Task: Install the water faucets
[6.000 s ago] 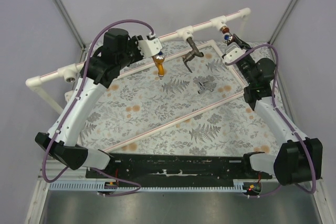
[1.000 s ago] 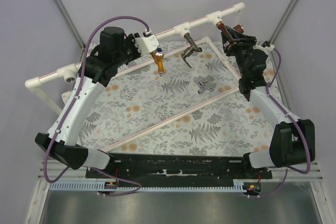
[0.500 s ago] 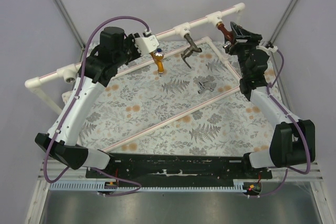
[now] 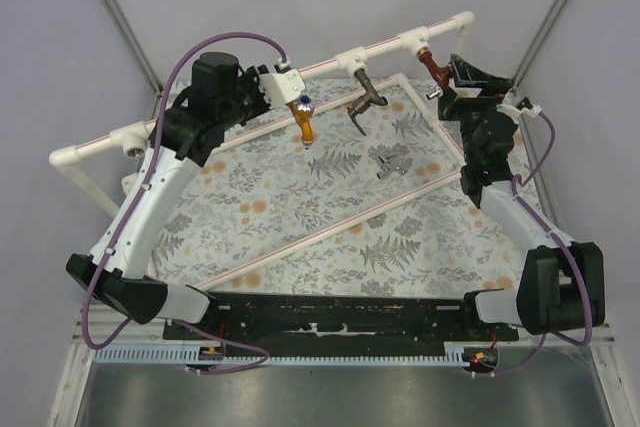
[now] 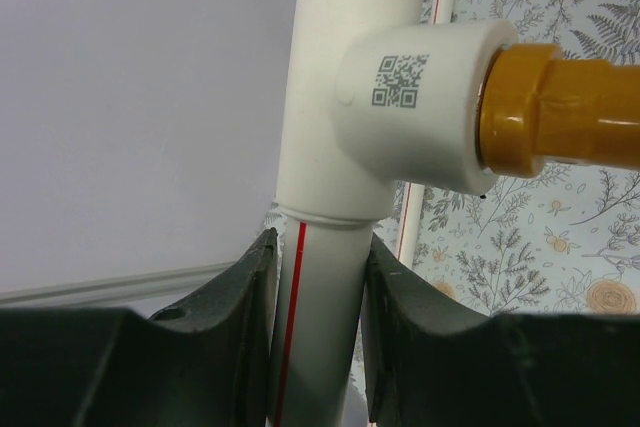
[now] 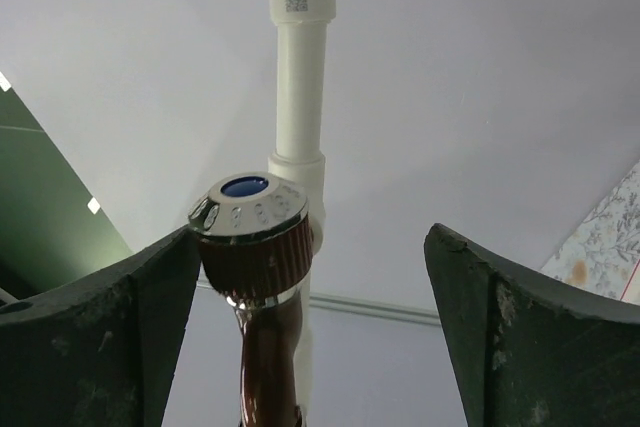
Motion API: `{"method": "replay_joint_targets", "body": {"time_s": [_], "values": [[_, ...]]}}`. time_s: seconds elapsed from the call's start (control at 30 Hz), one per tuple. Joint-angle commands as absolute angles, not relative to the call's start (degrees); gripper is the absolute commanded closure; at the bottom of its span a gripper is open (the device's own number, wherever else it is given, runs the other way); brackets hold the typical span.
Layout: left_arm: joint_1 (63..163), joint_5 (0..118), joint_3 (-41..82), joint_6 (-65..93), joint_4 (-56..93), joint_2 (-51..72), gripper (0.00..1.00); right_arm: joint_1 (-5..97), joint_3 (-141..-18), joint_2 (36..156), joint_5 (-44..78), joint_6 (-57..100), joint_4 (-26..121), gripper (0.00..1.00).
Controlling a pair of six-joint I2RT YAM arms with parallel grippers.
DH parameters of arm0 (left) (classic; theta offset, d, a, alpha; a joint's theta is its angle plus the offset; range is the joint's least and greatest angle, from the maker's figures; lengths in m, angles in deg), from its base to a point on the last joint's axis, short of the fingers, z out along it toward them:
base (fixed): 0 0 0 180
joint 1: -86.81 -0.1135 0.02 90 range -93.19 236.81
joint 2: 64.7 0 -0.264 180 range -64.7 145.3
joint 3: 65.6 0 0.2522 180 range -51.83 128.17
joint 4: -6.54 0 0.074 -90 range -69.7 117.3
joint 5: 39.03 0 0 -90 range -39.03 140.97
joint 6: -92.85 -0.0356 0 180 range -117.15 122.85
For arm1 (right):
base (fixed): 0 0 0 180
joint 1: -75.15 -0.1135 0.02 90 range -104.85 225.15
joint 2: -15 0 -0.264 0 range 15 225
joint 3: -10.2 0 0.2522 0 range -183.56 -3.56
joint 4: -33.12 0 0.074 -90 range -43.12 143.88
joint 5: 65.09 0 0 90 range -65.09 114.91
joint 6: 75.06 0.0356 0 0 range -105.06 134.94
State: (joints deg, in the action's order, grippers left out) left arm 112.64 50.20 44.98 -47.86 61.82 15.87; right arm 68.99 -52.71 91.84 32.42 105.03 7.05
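Two robot arms work along a white pipe frame (image 4: 386, 48) raised over the far edge of a floral mat (image 4: 300, 217). The left gripper (image 4: 287, 82) is clamped on the frame; the left wrist view shows its dark fingers (image 5: 248, 292) pressed against both sides of the pipe just below a T-fitting (image 5: 400, 107), where the golden-orange faucet (image 5: 560, 122) sits in the fitting's side outlet and, seen from above, hangs spout-down over the mat. Further right, the dark grey faucet (image 4: 364, 99) hangs from the middle fitting, and the reddish-brown faucet (image 4: 432, 67) juts from the last fitting near the frame's right end. The right gripper (image 4: 462, 79) sits just beside that faucet with its jaws spread wide. In the right wrist view, the faucet's chrome-rimmed, blue-capped knob stands between the fingers (image 6: 520, 337), close against one of them and well apart from the other; whether it touches the near finger cannot be told. The silver faucet (image 4: 390, 165) lies loose on the mat, between the two arms and apart from the frame.
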Motion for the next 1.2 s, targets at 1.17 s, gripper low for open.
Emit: {"method": "replay_joint_targets", "body": {"time_s": [1.17], "values": [[114.41,55.98,42.3,-34.06,63.9,15.54,0.98,68.91,-55.15,73.79,6.19,-54.92,26.32,0.14]]}}
